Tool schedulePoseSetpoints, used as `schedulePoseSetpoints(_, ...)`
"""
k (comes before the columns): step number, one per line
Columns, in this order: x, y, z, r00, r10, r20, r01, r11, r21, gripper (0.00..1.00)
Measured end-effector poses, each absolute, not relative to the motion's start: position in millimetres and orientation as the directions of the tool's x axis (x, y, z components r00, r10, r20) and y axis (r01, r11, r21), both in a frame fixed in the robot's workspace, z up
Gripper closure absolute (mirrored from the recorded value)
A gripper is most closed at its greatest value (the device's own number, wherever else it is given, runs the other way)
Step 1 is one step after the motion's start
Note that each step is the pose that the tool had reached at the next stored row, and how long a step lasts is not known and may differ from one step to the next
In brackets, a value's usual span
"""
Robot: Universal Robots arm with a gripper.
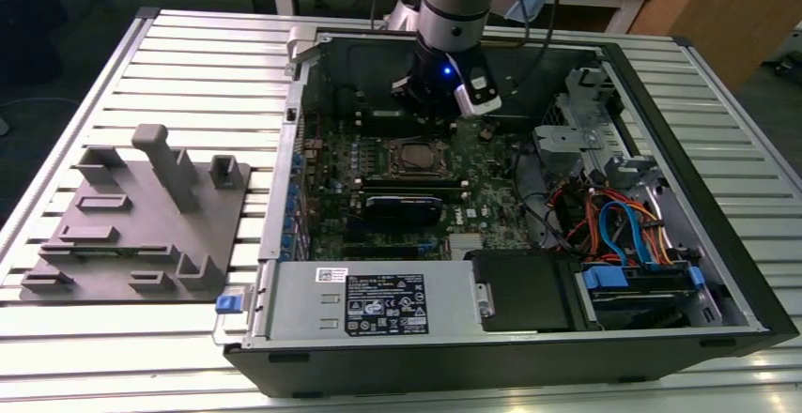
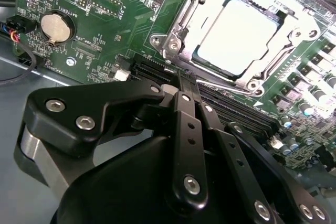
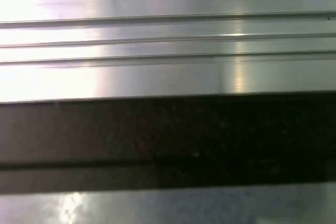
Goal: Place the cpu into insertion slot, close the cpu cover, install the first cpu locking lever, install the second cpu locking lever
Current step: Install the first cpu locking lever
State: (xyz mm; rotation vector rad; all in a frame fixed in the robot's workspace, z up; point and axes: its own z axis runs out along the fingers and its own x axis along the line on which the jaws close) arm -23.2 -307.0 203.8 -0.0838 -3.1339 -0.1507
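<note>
Open computer case on a slatted metal table; the gripper hangs over the far end of the green circuit board.

The cpu lies flat in the insertion slot, under the lowered cpu cover, just nearward of the gripper. Its fingers, seen in the second wrist view, are pressed together, clenched on nothing. The chip is square, with no long axis.

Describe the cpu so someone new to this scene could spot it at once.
Start at the open computer case on the slatted table, then the green motherboard inside it. Near the board's middle, a silvery cpu cover frames the cpu, a flat, pale square of bare metal, unlike the long black slots alongside.
</note>
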Motion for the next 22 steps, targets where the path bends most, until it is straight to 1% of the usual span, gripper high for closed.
schedulePoseSetpoints(22, -22.8, -307.1, 199.9, -0.999, 0.053, 0.006, 0.054, 0.994, 0.096, 0.9)
